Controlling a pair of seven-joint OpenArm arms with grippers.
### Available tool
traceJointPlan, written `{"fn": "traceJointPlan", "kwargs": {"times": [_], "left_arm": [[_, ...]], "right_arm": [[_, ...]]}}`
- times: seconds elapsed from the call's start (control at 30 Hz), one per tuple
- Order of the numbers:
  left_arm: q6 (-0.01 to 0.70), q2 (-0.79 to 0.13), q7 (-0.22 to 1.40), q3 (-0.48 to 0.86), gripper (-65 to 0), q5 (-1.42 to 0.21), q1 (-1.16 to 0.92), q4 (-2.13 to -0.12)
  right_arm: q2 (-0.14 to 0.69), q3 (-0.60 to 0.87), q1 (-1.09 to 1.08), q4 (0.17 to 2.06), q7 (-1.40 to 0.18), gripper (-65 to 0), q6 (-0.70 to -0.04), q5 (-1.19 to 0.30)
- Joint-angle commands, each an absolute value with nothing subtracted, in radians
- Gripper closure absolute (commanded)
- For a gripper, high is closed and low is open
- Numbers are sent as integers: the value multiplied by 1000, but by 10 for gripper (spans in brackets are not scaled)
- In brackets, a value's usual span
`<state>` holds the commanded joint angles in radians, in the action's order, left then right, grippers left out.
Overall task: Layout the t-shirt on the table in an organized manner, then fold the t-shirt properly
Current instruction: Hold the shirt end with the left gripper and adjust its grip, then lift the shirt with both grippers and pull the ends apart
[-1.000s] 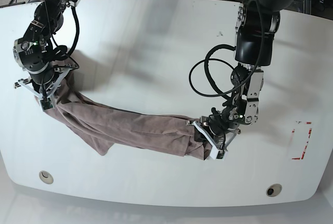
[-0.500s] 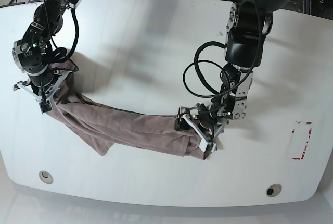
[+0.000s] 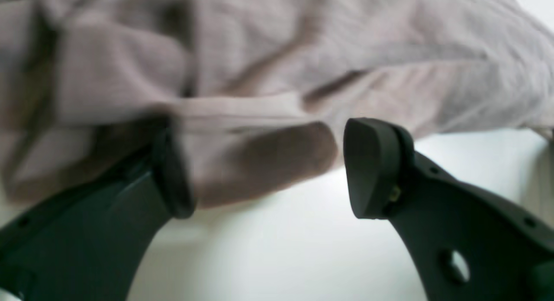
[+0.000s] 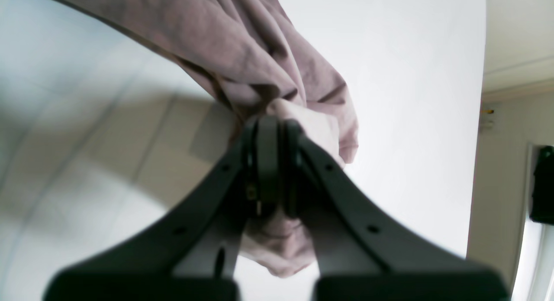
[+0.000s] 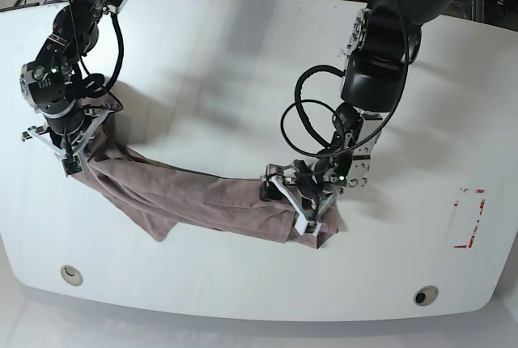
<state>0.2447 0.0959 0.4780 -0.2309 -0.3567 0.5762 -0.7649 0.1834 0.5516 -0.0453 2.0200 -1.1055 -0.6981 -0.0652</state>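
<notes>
The mauve-brown t-shirt (image 5: 202,198) lies bunched in a long, rope-like band across the front of the white table (image 5: 243,57). My right gripper (image 5: 68,152) is shut on the shirt's left end; the right wrist view shows the fingers (image 4: 269,162) pinched together on a wad of fabric (image 4: 242,37), just above the tabletop. My left gripper (image 5: 296,206) is at the shirt's right end. In the left wrist view it is open (image 3: 268,171), with a rolled fold of the shirt (image 3: 303,54) lying between the fingers and touching the left one (image 3: 173,175).
Two round grommet holes (image 5: 71,274) (image 5: 426,294) sit near the front edge. Red tape marks (image 5: 469,218) are at the front right. A black cable loop (image 5: 295,125) hangs from the left arm. The table's edge (image 4: 478,119) is close in the right wrist view.
My left arm has moved leftward in the base view along the shirt's right end. My right gripper has held still, gripping the left end.
</notes>
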Motion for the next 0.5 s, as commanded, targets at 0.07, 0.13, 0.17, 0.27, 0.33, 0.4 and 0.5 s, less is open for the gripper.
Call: {"fn": "traceJointPlan", "kwargs": {"times": [0.07,0.13,0.17,0.27,0.33,0.4,0.5], "left_arm": [[246,96,478,-231,-379,-357,578,-765],[246,97,475,-231,-349,-357,578,-765],[246,97,472,-231,-321,-357,578,-765],[245,97,472,-231,-262,-357,579,-765],[245,97,472,-231,-233,-357,579,-765],[245,97,472,-229,-204,-357,579,-765],[245,97,472,-228,-197,-357,587,-765]], "right_arm": [[183,552,-45,2020,-1106,-3,-698,-65],[183,552,-45,2020,-1106,-3,-698,-65],[183,552,-45,2020,-1106,-3,-698,-65],[183,552,-45,2020,-1106,-3,-698,-65],[183,552,-45,2020,-1106,-3,-698,-65],[183,552,-45,2018,-1106,-3,-698,-65],[183,552,-45,2018,-1106,-3,-698,-65]]}}
